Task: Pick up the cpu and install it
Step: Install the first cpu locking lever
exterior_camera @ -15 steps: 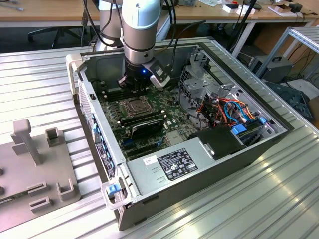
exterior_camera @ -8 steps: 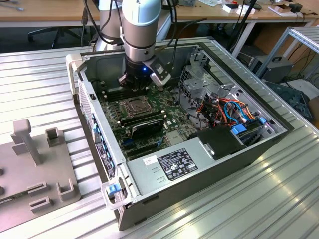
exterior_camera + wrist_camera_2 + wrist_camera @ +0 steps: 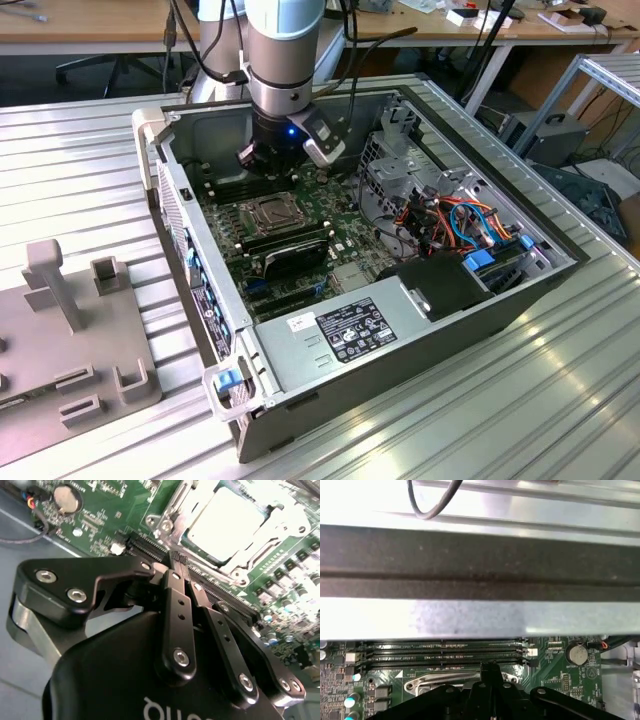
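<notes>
The pincer (image 3: 176, 562) had its two black fingers pressed together with no gap between the tips and nothing between them, as the second wrist view showed; the tips hung just above the green board (image 3: 107, 510), near the memory slots (image 3: 150, 547) and beside the socket. In the first wrist view the same closed tips (image 3: 489, 669) sat in front of the row of long black memory slots (image 3: 440, 652), with the case wall (image 3: 480, 575) rising behind.

The cpu (image 3: 227, 522), a pale silver square, lay flat in the socket, with the hinged metal frame (image 3: 172, 517) around its edges. From that I judged the chip was already placed and the work stood at the seating or securing stage, or just after it. Whether the frame was fully latched I could not tell. Any further contact there would call for a light, straight touch, since the frame and the board parts crowd close.

In the exterior view the arm (image 3: 285, 50) came down nearly upright into the open computer case (image 3: 520, 300), its wrist low over the far part of the board, with the socket (image 3: 272, 212) just nearer the camera than the pincer. The case lay on its side on the ribbed metal worktop (image 3: 90, 170), and a grey holder block (image 3: 70, 340) stood well apart at the exterior view's left.
</notes>
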Controlling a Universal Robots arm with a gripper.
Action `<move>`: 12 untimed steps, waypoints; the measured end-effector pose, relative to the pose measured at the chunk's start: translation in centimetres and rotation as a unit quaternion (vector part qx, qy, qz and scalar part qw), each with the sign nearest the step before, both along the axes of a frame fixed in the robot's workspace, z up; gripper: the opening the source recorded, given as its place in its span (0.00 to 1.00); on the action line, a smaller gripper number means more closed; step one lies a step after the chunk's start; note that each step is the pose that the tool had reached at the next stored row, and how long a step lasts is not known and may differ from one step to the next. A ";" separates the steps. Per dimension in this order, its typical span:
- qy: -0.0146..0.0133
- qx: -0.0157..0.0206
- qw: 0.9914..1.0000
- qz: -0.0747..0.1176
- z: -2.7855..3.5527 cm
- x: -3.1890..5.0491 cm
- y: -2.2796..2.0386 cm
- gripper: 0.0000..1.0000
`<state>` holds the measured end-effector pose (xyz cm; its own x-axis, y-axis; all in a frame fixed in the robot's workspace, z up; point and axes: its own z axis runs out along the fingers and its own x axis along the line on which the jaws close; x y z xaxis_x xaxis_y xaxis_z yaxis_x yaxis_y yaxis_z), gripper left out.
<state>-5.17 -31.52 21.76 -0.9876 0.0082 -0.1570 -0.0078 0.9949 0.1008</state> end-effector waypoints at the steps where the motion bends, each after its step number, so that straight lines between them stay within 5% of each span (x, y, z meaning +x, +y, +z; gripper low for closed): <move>1: 0.005 -0.010 1.000 0.000 0.01 0.00 0.00 0.11; 2: 0.008 -0.015 1.000 0.000 0.01 0.01 0.00 0.11; 4: 0.011 -0.017 1.000 0.000 0.00 0.02 0.00 0.11; 5: 0.015 -0.018 1.000 0.000 0.00 0.05 0.00 0.11; 7: 0.041 -0.024 0.999 0.000 -0.03 0.27 0.00 0.11; 8: 0.047 -0.026 0.999 0.000 -0.03 0.31 0.00 0.11; 9: 0.051 -0.028 0.998 0.001 -0.03 0.34 0.00 0.11; 12: 0.053 -0.028 0.998 0.000 -0.01 0.34 -0.02 0.11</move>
